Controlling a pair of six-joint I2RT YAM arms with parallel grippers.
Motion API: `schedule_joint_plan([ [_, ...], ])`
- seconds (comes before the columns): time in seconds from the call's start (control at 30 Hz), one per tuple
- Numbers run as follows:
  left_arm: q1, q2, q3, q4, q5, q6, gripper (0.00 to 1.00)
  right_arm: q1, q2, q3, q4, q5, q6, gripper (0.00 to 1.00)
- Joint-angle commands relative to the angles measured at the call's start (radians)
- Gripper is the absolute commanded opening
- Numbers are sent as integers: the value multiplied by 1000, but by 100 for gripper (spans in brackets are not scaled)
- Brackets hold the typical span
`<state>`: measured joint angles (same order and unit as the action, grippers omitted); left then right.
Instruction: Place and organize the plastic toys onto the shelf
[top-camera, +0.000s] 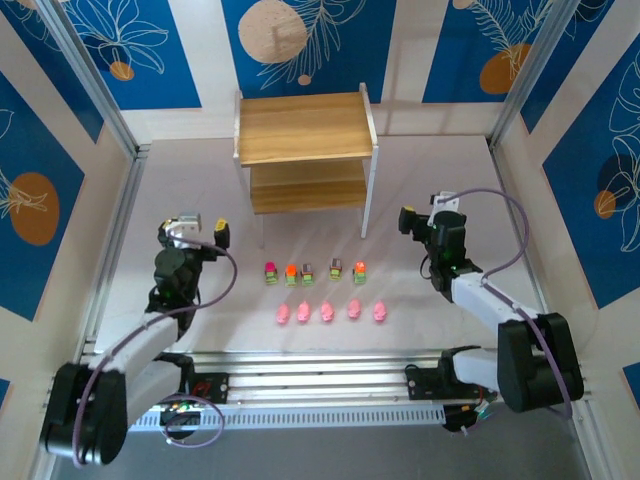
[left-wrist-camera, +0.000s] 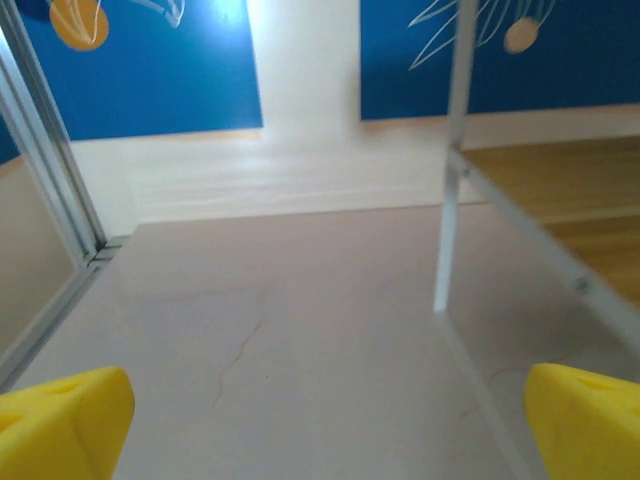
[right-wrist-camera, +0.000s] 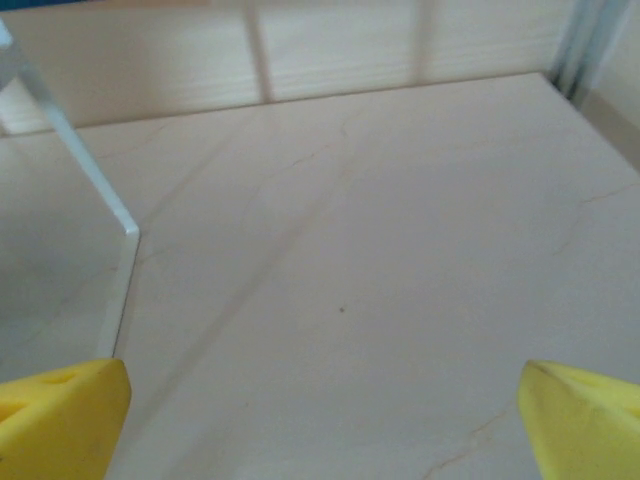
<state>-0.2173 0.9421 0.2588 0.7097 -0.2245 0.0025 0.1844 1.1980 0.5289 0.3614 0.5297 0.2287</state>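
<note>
Ten toys lie in two rows on the surface (top-camera: 180, 180) just in front of the shelf (top-camera: 303, 128), none yet on either board; the row nearer the shelf holds the five green-yellow pieces (top-camera: 308, 271), the row farther from it the five pink figures (top-camera: 327, 312). Both rows run parallel to the shelf's front edge and sit roughly centred on it, the toys standing apart from one another. The left hand (top-camera: 207, 228) hovers off the shelf's left front leg, the right hand (top-camera: 422, 208) off its right front leg; each flanks one end of the rows, so the left is judged nearer the leftmost toys and the right nearer the rightmost. Both hands point toward the shelf rather than the toys, which lie inward of and behind the fingertips; a reach would probably call for drawing back and turning in. In each wrist view the yellow fingers (left-wrist-camera: 60, 425) stand at opposite edges, spread wide with bare surface between them and nothing held; each arm reaches from its base toward the shelf, bent at the elbow.
</note>
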Motion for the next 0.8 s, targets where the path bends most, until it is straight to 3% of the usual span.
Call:
schedule_joint_plan([
  [0.0,-81,-112,29,-216,-120,1,100,36,-29,141,-361,281,215,99],
  [0.1,-166,-225,44,-351,-129,-69,100,91,-31,238,-564,349,297,99],
  [0.23,-272,-360,52,-541,-134,-148,100,224,-119,216,-615,409,313,99],
  [0.43,-416,-525,107,-846,-237,-182,100,440,-280,159,-729,457,348,99],
  [0.6,-458,-571,162,-1025,-260,-231,100,652,-362,129,-821,521,382,99],
  [0.77,-478,-570,123,-1053,-227,-260,100,845,-354,123,-945,596,506,99],
])
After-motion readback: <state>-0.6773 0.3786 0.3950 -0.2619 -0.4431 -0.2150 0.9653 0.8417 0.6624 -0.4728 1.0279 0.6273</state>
